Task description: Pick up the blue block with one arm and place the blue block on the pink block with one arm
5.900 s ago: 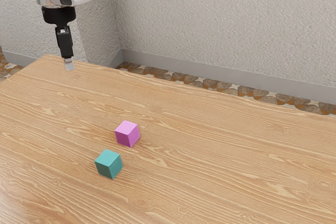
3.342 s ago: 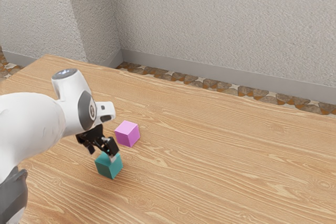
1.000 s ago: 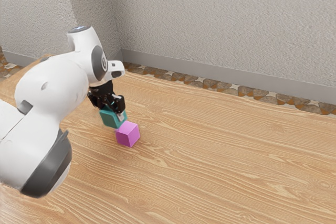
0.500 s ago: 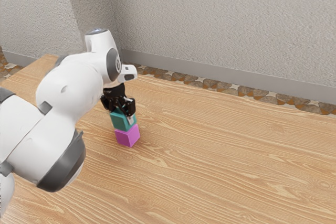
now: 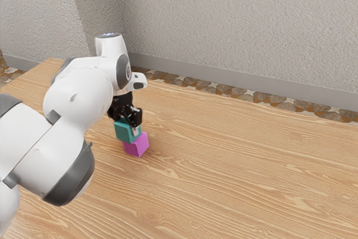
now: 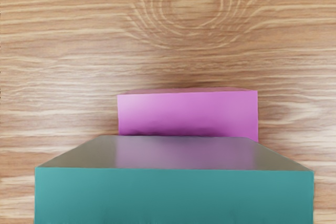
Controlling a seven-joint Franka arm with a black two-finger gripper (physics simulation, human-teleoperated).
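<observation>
Teal-blue plastic cube, the blue block, shown at the placement stage. In the exterior view it sits partly over the magenta-pink plastic cube, the pink block, and is offset toward the exterior view's left, so that only part of its underside lies above the pink top face. The two cubes appear to meet. Whether the upper one bears its full weight on the lower, or hangs just above it, cannot be told.

The black two-finger gripper comes down from above and grasps the blue block, one finger on either side of its upper part. In the wrist view the blue block lies just under the hand, with the pink block showing beyond its far edge, which confirms the overlap is partial.

The white jointed robot arm curves in from the exterior view's left. The pink block stands on the light wooden table, before a grey textured wall.

Progress, as a judgement: pick-up is complete and the stack is nearly made. What is left is to shift the blue block squarely over the pink one, set it down, open the fingers and lift clear. Given the offset, the blue block may tip or slide off if let go here.
</observation>
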